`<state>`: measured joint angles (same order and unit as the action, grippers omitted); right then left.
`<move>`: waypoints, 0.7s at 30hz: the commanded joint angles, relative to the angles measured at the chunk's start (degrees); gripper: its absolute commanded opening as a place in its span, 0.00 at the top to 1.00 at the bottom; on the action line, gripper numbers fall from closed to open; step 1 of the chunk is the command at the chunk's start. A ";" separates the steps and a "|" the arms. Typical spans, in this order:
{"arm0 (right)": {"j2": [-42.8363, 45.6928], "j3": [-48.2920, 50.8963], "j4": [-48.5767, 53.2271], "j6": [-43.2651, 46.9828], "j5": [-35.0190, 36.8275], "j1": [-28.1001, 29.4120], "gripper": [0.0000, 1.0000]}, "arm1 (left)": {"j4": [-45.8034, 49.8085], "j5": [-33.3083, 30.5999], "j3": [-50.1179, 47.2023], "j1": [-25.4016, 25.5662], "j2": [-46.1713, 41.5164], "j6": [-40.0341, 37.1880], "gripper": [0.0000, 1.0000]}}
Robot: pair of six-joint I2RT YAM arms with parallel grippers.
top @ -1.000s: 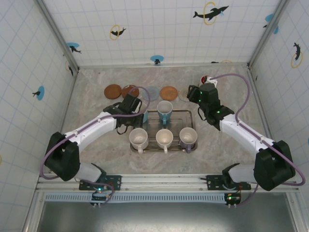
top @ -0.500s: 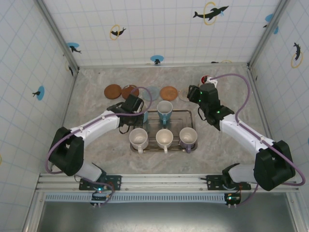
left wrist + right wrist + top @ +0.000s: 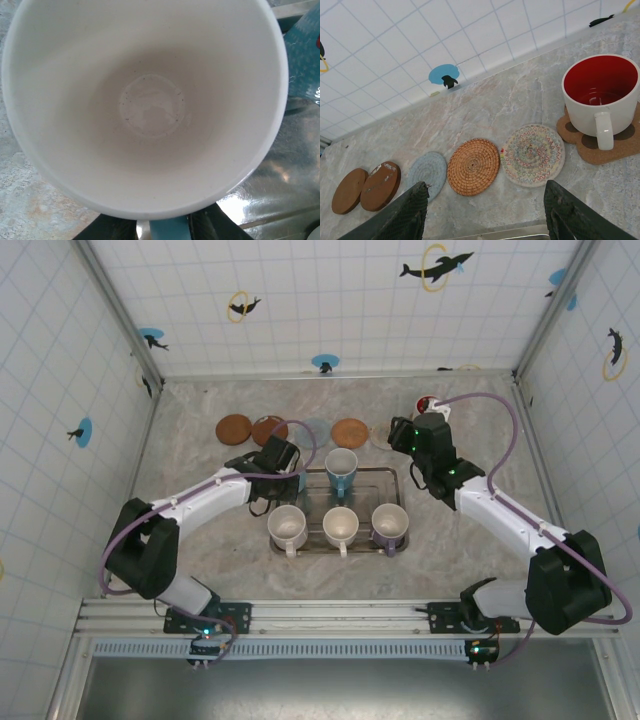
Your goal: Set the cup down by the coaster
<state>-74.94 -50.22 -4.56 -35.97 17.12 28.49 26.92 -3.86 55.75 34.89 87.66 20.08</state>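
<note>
A cup [image 3: 150, 100] with a white inside and a blue outside stands at the back left of the metal tray [image 3: 392, 478]. My left gripper [image 3: 162, 231] is right over it, its dark fingers [image 3: 212, 227] closed in on either side of the blue handle [image 3: 169, 231]. From above, the left gripper [image 3: 280, 465] covers most of that cup. A row of round coasters lies behind the tray: two brown [image 3: 236, 428], a pale blue [image 3: 427, 172], an orange woven [image 3: 473, 166] and a multicoloured one [image 3: 532, 155]. My right gripper [image 3: 486, 200] hangs open above the tray's far edge, holding nothing.
Another blue cup [image 3: 341, 470] stands beside the gripped one. Two white cups [image 3: 288, 527] and a purple one [image 3: 389, 523] line the tray's front. A red-lined mug [image 3: 600, 95] sits on a cork coaster [image 3: 625, 145] at the back right. Tiled walls enclose the table.
The left gripper's fingers have closed in around the cup's handle, and the left arm has crept slightly right. The right arm has not moved.
</note>
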 commanded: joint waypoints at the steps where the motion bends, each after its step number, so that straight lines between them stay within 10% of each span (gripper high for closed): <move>1: 0.02 1.05 -2.48 0.04 1.42 0.38 0.37 | -0.46 -1.18 -0.41 0.28 0.65 0.58 0.78; 11: -0.12 0.91 -2.49 0.04 1.33 0.34 0.37 | -0.17 -2.50 -0.37 0.24 -0.02 0.74 1.00; 21: -0.21 0.90 -2.45 0.03 1.17 0.34 0.37 | -0.46 -3.96 -0.64 0.35 -1.30 1.36 1.00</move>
<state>-74.94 -50.24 -4.54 -35.97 17.10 28.51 26.70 -5.63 55.75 34.89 87.74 20.60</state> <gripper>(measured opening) 0.627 0.155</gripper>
